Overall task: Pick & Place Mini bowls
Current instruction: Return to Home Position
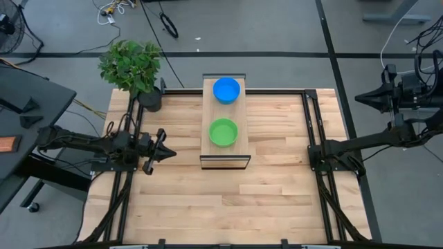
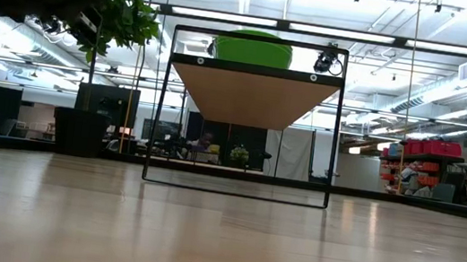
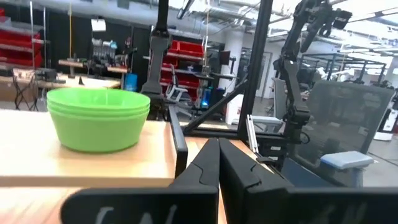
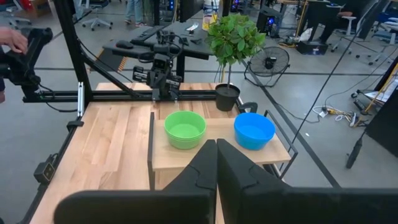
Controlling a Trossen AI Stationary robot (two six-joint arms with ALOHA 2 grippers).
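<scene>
Neighbouring shelf [image 1: 225, 111] with green bowls [image 1: 223, 132]: plant [image 1: 131, 66]; left pincer [image 1: 168, 153]

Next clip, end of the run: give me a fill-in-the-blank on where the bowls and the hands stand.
On the shelf, the bowl stack nearer the plant is coloured ____.
The other bowl stack, seen ahead of the left hand, is coloured ____.
The left hand and the right hand both have their fingers ____.
Missing words: blue; green; shut.
</scene>
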